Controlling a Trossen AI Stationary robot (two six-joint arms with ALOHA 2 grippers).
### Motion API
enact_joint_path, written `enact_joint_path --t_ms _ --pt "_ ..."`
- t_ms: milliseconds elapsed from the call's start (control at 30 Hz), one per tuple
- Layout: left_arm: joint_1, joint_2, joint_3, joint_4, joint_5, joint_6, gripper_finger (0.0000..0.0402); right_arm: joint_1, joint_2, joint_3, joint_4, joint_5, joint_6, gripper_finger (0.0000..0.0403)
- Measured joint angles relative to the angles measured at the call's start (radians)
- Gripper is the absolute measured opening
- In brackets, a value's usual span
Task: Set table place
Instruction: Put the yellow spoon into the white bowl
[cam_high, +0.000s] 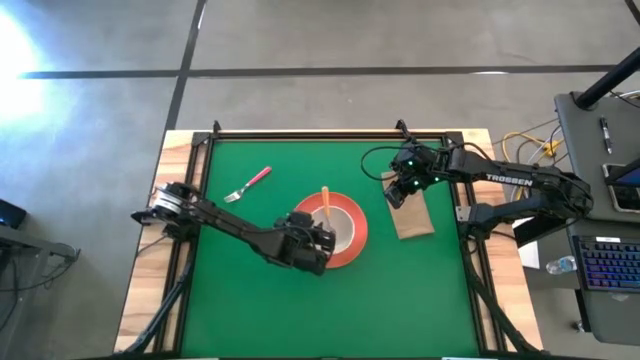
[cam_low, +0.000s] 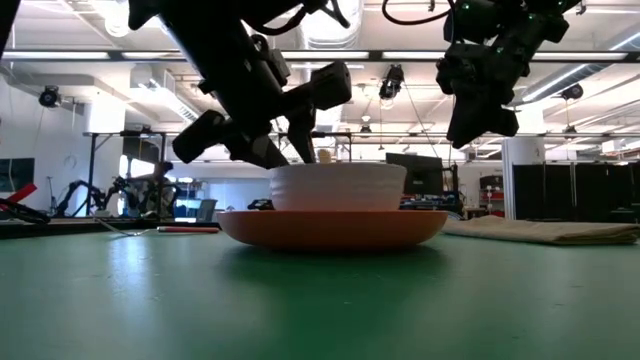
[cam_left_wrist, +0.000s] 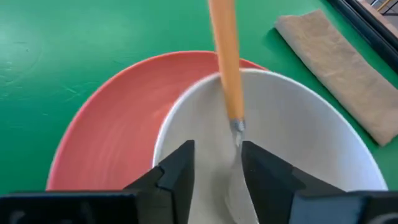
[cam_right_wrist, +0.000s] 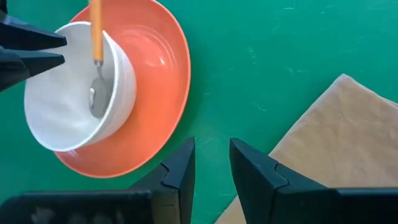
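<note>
The orange-red plate (cam_high: 356, 238) lies mid-table with the cream bowl (cam_high: 342, 226) standing on it. The orange-handled spoon (cam_left_wrist: 224, 62) has its metal end in the bowl, and its handle leans over the bowl's far rim. My left gripper (cam_left_wrist: 217, 165) is open just above the bowl's near-left rim, the spoon's metal end showing between its fingers. My right gripper (cam_right_wrist: 211, 162) is open and empty, raised above the table between the plate and the brown napkin (cam_high: 412, 214). The napkin lies flat to the right of the plate. The pink-handled fork (cam_high: 248, 185) lies on the table at the far left.
The green table (cam_high: 250, 300) has bare room along its near side and left of the plate. A black frame and wooden edges border it. A keyboard and cables lie on a desk beyond the right edge (cam_high: 610, 265).
</note>
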Motion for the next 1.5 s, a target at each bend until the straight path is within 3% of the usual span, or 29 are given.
enact_joint_path --t_ms 167,367,433,600,700,933,1200,1500 --pt "0.000 -0.047 0.011 -0.061 -0.001 0.013 0.0126 -0.001 0.000 0.000 0.000 0.000 0.001 0.0093" --pt "0.039 -0.178 0.010 -0.047 0.008 0.275 0.0125 -0.001 0.000 -0.003 0.001 -0.002 0.029 0.0093" --pt "0.089 -0.232 0.004 -0.010 0.090 0.394 0.0125 -0.001 0.000 -0.010 0.002 -0.002 0.049 0.0093" --pt "0.276 -0.300 0.005 0.202 0.432 0.750 0.0123 -0.001 0.000 -0.041 0.026 -0.003 0.085 0.0093" --pt "0.371 -0.304 0.032 0.224 0.519 0.846 0.0105 -0.001 0.001 -0.052 0.027 -0.003 0.091 0.0093" --pt "0.512 -0.249 0.034 0.210 0.758 0.904 0.0010 -0.001 -0.001 -0.052 0.032 -0.003 0.093 0.0083" --pt "0.523 -0.138 0.113 0.131 0.927 1.031 0.0007 -0.001 -0.001 -0.052 0.049 -0.003 0.093 0.0079" --pt "0.546 -0.026 0.306 -0.141 0.941 1.198 0.0007 -0.001 -0.001 -0.053 0.069 0.000 0.108 0.0073"
